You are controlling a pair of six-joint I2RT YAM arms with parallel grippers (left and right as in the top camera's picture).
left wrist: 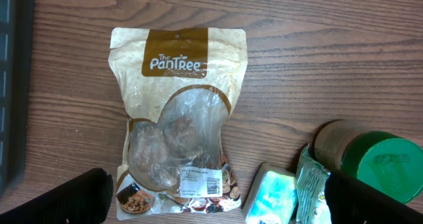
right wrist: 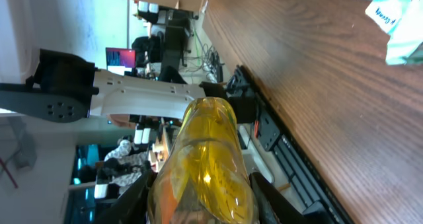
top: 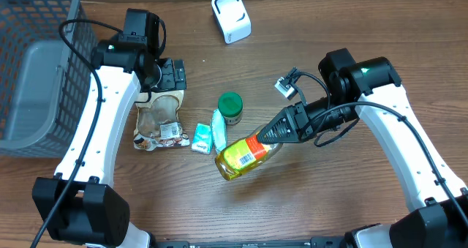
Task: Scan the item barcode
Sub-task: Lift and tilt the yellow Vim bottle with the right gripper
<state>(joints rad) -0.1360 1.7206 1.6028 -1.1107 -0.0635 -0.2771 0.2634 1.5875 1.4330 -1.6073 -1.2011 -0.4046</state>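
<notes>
A clear bottle of yellow liquid (top: 247,154) with a yellow and orange label hangs tilted over the table's middle. My right gripper (top: 281,131) is shut on its neck end. In the right wrist view the bottle (right wrist: 205,158) fills the gap between both fingers (right wrist: 132,201). A white box-shaped scanner (top: 231,16) stands at the back. My left gripper (top: 172,76) is open above a Pantree snack pouch (top: 157,122). In the left wrist view the pouch (left wrist: 178,112) lies flat with a white barcode sticker (left wrist: 201,181), and the left gripper (left wrist: 218,204) holds nothing.
A dark mesh basket (top: 36,65) takes up the far left. A jar with a green lid (top: 231,107) and two teal packets (top: 202,137) lie between the pouch and the bottle. The table's front edge is near the arm bases.
</notes>
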